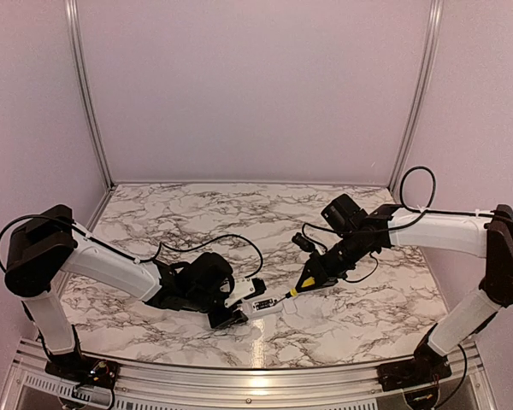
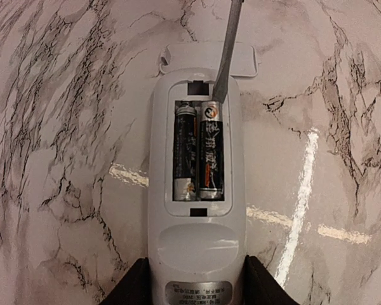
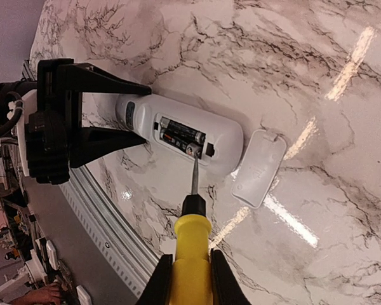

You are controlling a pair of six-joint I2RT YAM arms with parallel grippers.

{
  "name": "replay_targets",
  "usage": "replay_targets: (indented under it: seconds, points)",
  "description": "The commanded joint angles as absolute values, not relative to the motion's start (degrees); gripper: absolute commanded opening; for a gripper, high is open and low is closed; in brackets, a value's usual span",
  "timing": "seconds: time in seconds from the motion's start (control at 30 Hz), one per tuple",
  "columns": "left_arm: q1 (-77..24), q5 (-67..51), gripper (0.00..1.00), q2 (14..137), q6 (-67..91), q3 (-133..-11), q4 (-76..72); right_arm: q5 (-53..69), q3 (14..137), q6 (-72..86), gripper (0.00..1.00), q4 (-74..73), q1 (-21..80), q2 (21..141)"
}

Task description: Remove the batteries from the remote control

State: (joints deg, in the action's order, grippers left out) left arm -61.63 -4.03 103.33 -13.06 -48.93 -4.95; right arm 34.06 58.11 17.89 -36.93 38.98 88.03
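The white remote control (image 2: 197, 190) lies on the marble table with its compartment open; two dark batteries (image 2: 200, 149) sit side by side inside. My left gripper (image 2: 197, 289) is shut on the remote's near end. It also shows in the top view (image 1: 227, 309), with the remote (image 1: 258, 303) in it. My right gripper (image 3: 190, 279) is shut on a yellow-handled screwdriver (image 3: 192, 244). The metal tip touches the end of one battery (image 3: 193, 151) at the compartment's far edge. The remote (image 3: 178, 130) shows in the right wrist view, held by the left gripper (image 3: 101, 111).
The small flat white cover piece (image 3: 259, 166) lies on the table just beyond the remote's far end; it also shows in the left wrist view (image 2: 206, 58). The table's metal front rail (image 3: 108, 222) runs close to the remote.
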Motion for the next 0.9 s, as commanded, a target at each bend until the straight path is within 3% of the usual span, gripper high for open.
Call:
replay_targets:
  seconds: [0.0,0.87]
  points:
    - [-62.1,-4.1,0.17,105.7,-13.0,-50.6,-5.5,39.3,59.2,17.0,0.00,-35.7,40.2,86.7]
    - [-62.1,-4.3,0.17,107.2,-13.2,-52.6,-4.6,38.2,59.3,16.3,0.00,-36.6,40.2,85.9]
